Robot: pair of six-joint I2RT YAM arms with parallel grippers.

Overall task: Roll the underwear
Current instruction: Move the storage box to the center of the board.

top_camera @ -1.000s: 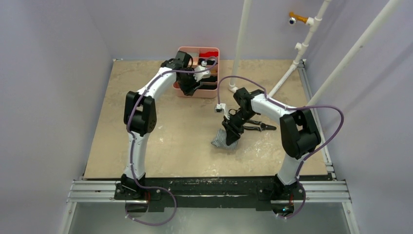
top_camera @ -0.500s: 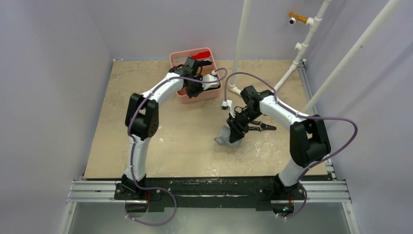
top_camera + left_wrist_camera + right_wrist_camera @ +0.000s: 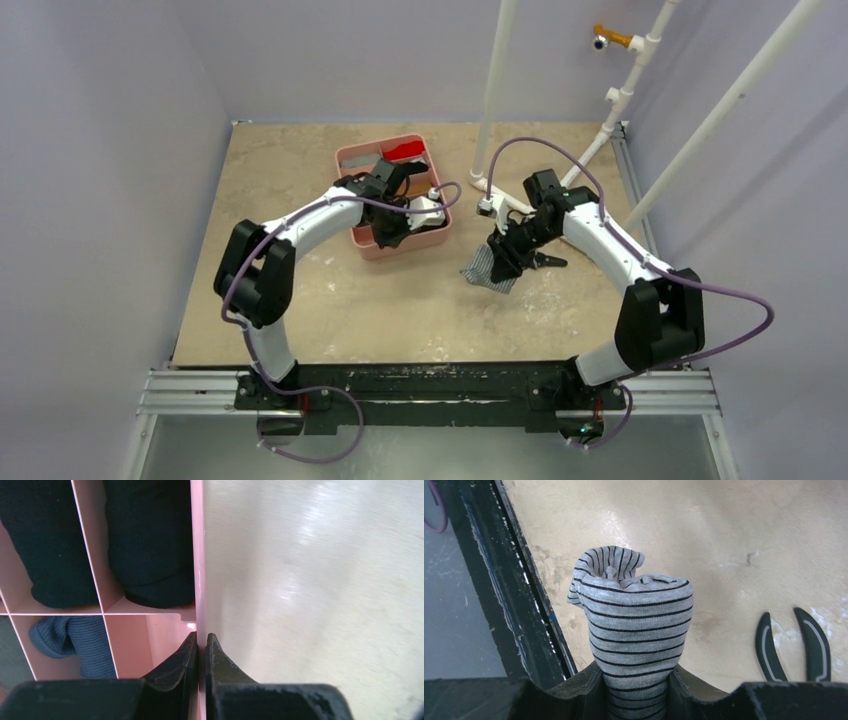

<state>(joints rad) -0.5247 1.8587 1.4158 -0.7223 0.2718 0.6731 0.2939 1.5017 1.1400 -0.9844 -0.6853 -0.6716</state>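
My right gripper (image 3: 503, 262) (image 3: 636, 680) is shut on the grey striped underwear (image 3: 486, 270) (image 3: 636, 625), a rolled bundle held just over the table right of centre. My left gripper (image 3: 386, 232) (image 3: 201, 640) is shut on the thin side wall of a pink divided tray (image 3: 365, 242) (image 3: 198, 555). One finger is inside the tray and one outside. Black rolled underwear (image 3: 150, 540) fills two of its compartments. A blue-grey ribbed roll (image 3: 75, 640) lies in a third compartment.
Black-handled pliers (image 3: 548, 262) (image 3: 794, 645) lie on the table just right of the striped roll. White pipes (image 3: 495, 90) rise at the back right. A black rail (image 3: 430, 385) runs along the near table edge by the arm bases.
The left gripper has shut on the tray wall and pulled the tray nearer, turning it. The right gripper has carried the striped roll to the right and farther back.
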